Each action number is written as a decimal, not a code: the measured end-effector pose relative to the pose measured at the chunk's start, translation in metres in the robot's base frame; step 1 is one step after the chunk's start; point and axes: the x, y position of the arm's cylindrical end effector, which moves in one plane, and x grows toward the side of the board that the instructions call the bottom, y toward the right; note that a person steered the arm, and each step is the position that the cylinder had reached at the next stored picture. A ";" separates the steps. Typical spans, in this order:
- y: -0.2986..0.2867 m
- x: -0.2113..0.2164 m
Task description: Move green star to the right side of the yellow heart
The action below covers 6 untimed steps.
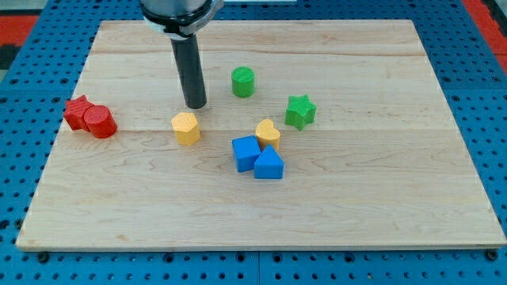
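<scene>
Green star [300, 111] sits upper-right of yellow heart [268, 133]; no claw, my tip [196, 104] unobscured.

Arm [178, 12] above the rod cut by the view's top; red star [77, 111] partly behind red cylinder [101, 122].

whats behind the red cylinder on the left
A red star sits right behind the red cylinder, toward the view's upper left, touching it. The cylinder covers the star's near side. My tip is far off, just behind the yellow hexagonal block.
</scene>
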 end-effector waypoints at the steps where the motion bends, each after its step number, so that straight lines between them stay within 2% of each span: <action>1: 0.072 0.000; 4: 0.094 -0.003; 6: 0.191 0.000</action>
